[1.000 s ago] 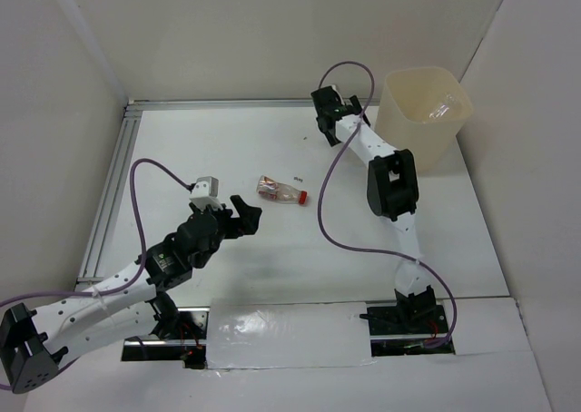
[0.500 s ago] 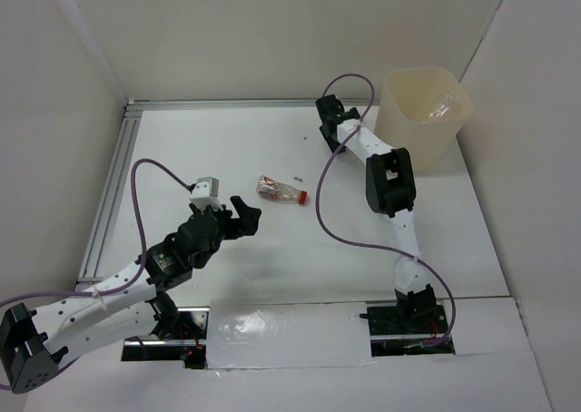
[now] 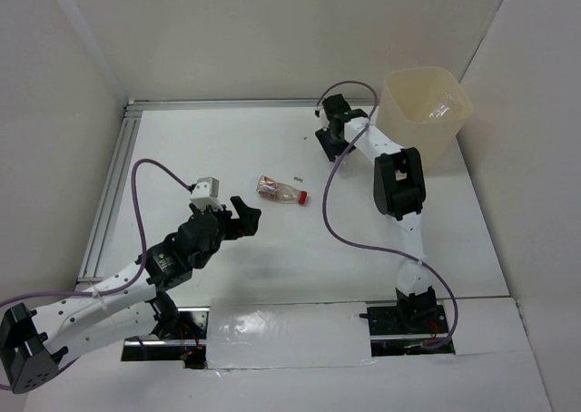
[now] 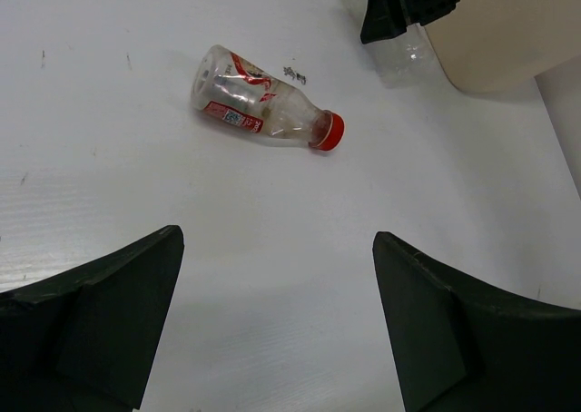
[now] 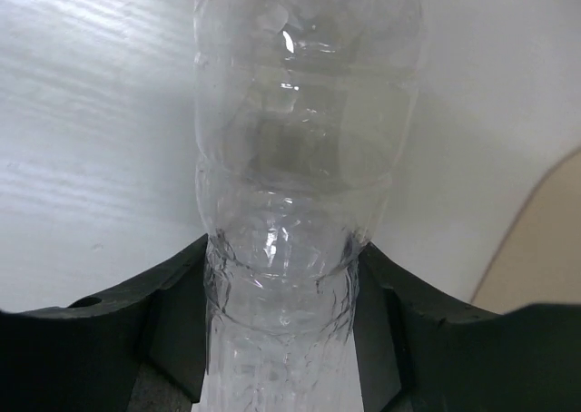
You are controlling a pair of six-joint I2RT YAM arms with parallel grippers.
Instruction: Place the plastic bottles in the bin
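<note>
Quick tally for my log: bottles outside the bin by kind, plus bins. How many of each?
red-capped bottle, lying on the table: 1
clear bottle, held in the right gripper: 1
bin: 1
Total: 3. Clear plastic shows inside the bin; not countable.

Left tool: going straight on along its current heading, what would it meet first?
Probably the red-capped bottle lying on the table, ahead of the open left tool and slightly left of centre, nothing between them. Depth is unclear; it might touch the table first.
</note>
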